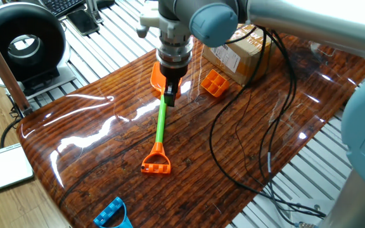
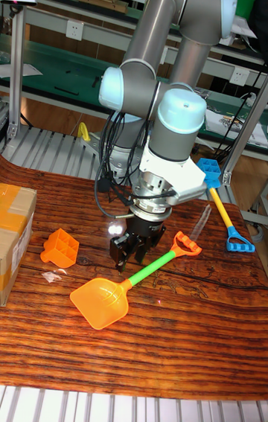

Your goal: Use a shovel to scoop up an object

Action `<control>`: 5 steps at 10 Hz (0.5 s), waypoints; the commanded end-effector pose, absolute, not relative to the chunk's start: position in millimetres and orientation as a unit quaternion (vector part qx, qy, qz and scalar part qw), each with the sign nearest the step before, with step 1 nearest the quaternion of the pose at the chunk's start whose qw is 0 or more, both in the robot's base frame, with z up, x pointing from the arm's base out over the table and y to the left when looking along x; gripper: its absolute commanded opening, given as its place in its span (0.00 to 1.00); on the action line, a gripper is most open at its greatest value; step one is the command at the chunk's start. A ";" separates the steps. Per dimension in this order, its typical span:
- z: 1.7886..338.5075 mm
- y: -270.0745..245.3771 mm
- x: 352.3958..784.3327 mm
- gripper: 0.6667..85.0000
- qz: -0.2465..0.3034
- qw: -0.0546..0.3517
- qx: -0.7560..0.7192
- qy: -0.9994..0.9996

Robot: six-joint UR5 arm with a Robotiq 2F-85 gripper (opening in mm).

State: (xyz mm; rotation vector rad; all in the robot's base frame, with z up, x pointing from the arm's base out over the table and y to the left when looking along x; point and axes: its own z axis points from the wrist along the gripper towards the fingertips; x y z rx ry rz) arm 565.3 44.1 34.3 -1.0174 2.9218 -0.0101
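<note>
The shovel lies flat on the wooden table, with its orange blade [image 1: 158,75] at the far end, its green shaft [image 1: 161,126] and its orange loop end [image 1: 156,162] toward the front. In the tall fixed view the shovel [image 2: 101,303] points its blade forward. My gripper [image 1: 169,92] hangs right over the shaft where it joins the blade, fingers pointing down above it. The gripper [image 2: 131,254] stands open, a gap showing between its fingers. The object [image 1: 214,82], a small orange grid block, sits to the blade's right, apart from it. In the tall fixed view the object [image 2: 60,247] rests left of the gripper.
A brown cardboard box [image 1: 236,47] stands just behind the block. Black cables [image 1: 233,145] trail across the right half of the table. A second, yellow and blue shovel [image 2: 223,208] lies at the table's front edge.
</note>
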 end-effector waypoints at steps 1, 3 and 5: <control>24.9 58.0 566.3 0.62 0.002 0.033 -0.316 0.948; 18.6 65.3 568.6 0.62 -0.003 0.033 -0.315 0.949; 12.3 73.8 574.1 0.62 -0.004 0.039 -0.312 0.949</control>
